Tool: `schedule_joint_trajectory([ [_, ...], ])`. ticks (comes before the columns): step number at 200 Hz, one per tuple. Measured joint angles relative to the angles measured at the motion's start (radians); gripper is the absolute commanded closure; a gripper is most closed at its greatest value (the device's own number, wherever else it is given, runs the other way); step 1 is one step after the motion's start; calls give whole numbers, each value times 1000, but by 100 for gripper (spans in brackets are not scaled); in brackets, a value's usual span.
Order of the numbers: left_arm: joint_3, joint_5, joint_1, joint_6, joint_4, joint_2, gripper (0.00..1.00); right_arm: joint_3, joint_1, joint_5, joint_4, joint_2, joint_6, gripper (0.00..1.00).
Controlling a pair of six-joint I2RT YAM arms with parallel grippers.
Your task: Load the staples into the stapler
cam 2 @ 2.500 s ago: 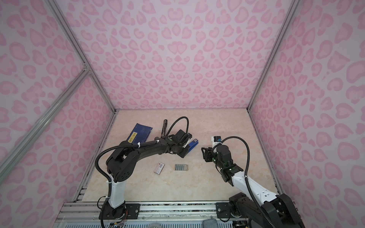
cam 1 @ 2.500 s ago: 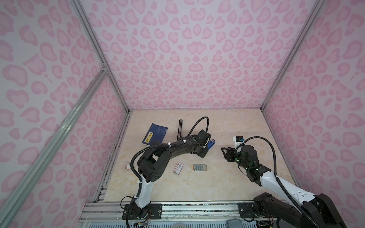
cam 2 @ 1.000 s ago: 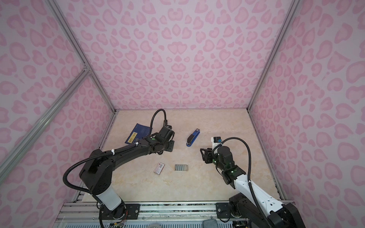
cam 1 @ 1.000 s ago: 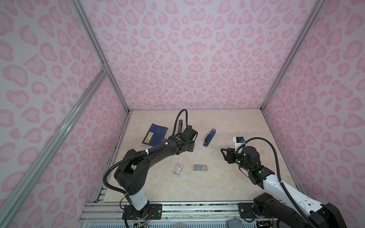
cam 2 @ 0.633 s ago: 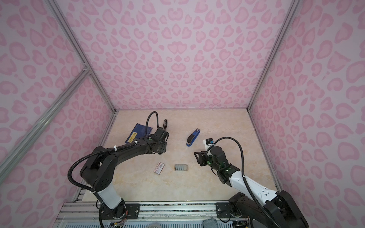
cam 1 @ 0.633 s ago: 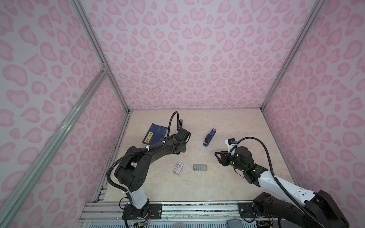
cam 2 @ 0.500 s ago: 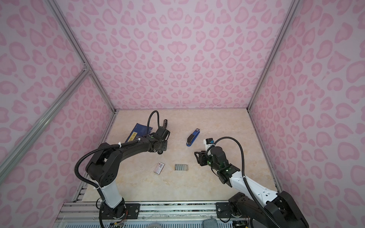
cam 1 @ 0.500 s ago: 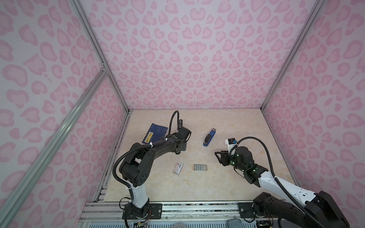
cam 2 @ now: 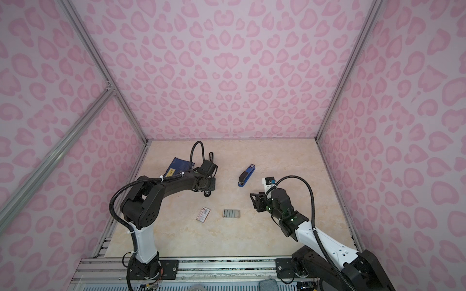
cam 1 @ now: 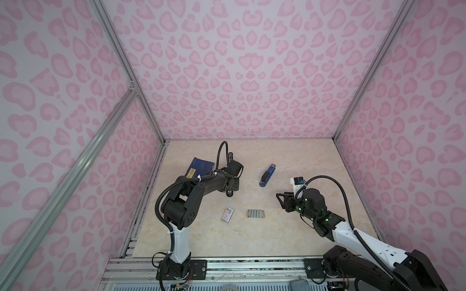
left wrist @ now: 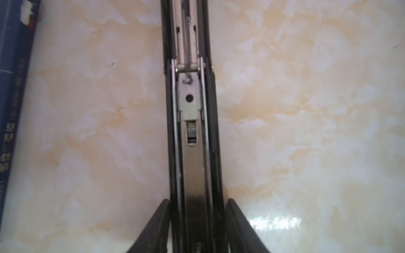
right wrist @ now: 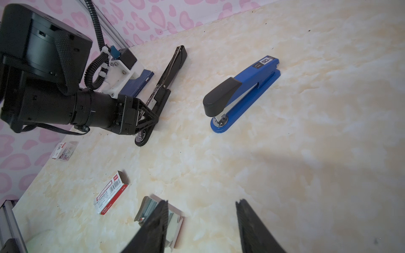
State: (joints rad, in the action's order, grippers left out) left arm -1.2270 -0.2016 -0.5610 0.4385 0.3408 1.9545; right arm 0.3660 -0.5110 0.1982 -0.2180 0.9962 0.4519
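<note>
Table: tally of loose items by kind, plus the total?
Staplers: 2 (blue stapler, black stapler)
Small boxes: 2 (red-and-white box, small box by the wall)
Batches of staples: 1
Books: 1 (blue book)
Total: 6
</note>
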Motion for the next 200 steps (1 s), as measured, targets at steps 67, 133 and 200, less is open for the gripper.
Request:
schedule_joint_trajectory([
  [67, -42, 61, -93, 59, 17, 18, 52, -20, 11, 0, -1, -16, 0, 47],
  [133, -84, 132, -158, 117, 45, 22, 52, -37, 27, 0, -1, -39, 1, 47],
  [200, 54, 64, -179, 135, 16, -172, 50, -23, 29, 1, 29, -67, -11, 47],
])
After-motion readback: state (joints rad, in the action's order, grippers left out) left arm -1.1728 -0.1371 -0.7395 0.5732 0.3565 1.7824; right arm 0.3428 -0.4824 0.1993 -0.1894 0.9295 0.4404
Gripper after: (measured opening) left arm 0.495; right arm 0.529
